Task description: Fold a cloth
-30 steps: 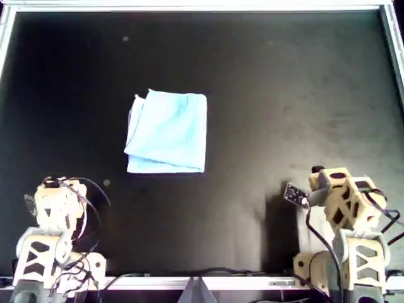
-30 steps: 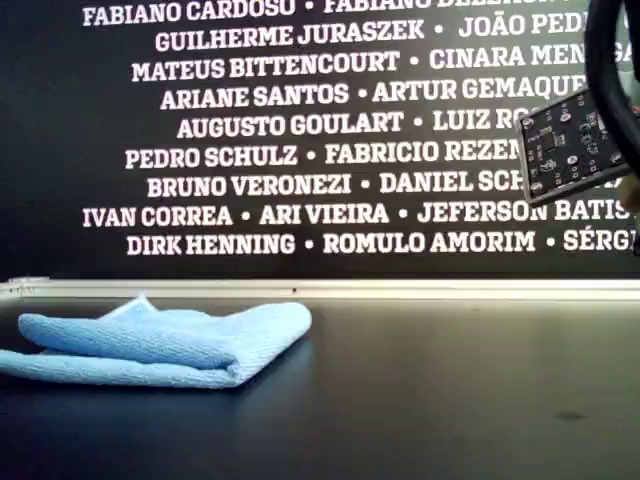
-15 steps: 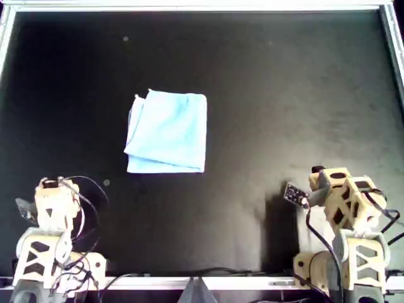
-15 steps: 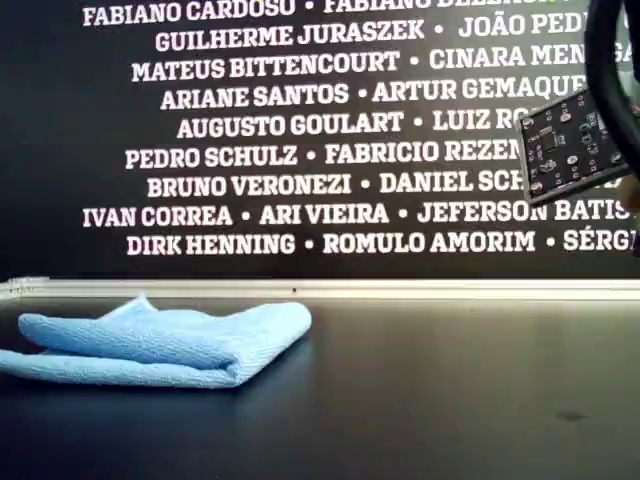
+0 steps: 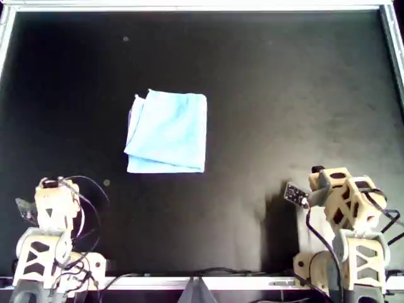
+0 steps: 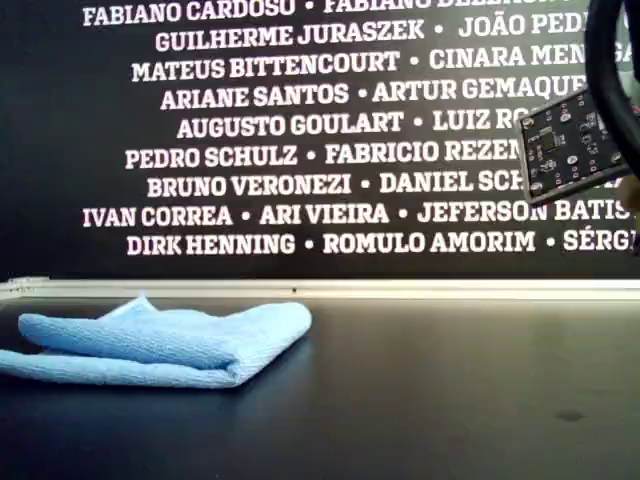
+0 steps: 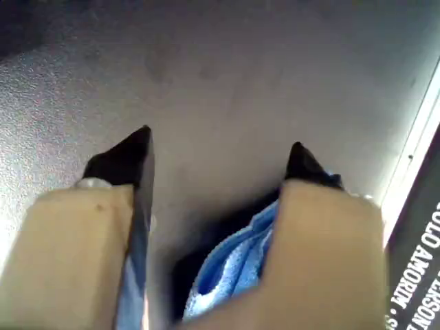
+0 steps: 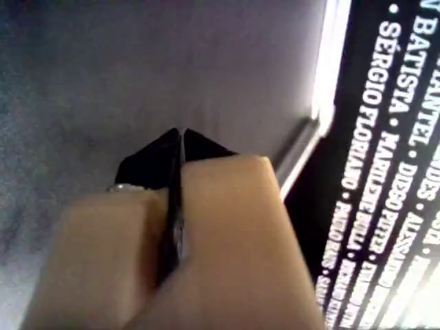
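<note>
The cloth [image 5: 167, 131] lies folded, at about ten o'clock from the table's [image 5: 284, 95] middle. The first gripper [image 7: 216, 155] gapes empty; the second gripper [image 8: 180, 141] is closed on nothing. Folding looks finished; only checking remains.

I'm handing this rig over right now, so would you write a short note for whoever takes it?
My first gripper: open, holding nothing, pulled back from the cloth.
My second gripper: shut, empty, over bare mat.
The cloth: lying folded in layers on the black mat, toward the overhead view's left; one layer sits askew, so its edges don't line up. Neither arm touches it.
Done: it looks folded over at least once.
Left: possibly square the edges or add another fold; otherwise nothing.
</note>
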